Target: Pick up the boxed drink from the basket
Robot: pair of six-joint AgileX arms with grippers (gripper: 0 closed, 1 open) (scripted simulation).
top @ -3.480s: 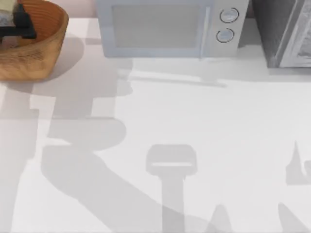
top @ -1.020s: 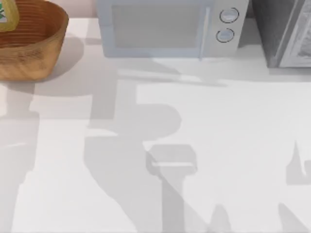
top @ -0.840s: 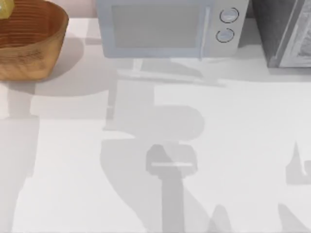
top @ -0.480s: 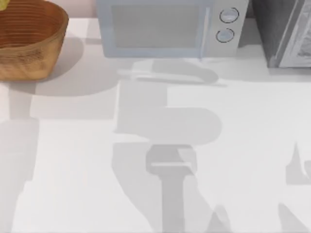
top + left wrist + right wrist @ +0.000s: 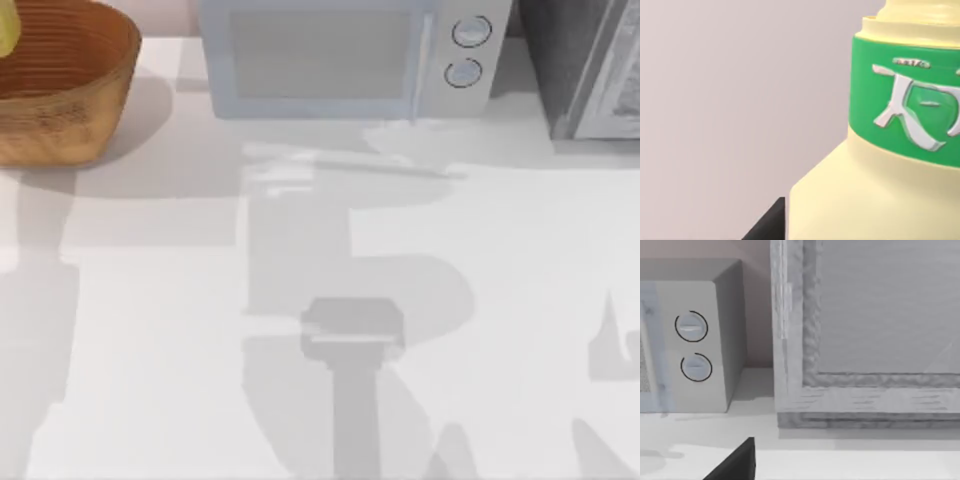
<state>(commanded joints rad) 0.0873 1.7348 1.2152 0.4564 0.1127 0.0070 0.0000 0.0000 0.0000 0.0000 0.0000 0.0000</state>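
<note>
The drink (image 5: 4, 28) has risen out of the basket (image 5: 70, 120) since 3.5 seconds ago, when a dark gripper sat on it inside the bowl, and the broad arm shadow (image 5: 300, 230) has swept from the left of the table (image 5: 520, 280) to its middle.

The white table now carries three things along its far edge. A grey cabinet (image 5: 590, 70) stands at the far right. Beside it, at the centre, is a pale microwave (image 5: 330, 60) with two round dials (image 5: 470, 32) on its right side. The basket sits at the far left corner, its ribbed inside bare.

The drink shows as a yellow sliver at the top view's left edge, over the basket's far rim. In the left wrist view it looms close: cream-yellow, with a green band (image 5: 905, 105) bearing white characters. The left gripper (image 5: 767, 225) has it clamped, a dark finger touching its side.

The right gripper (image 5: 735, 465) hangs near the cabinet and microwave; whether it is open or closed cannot be told.
</note>
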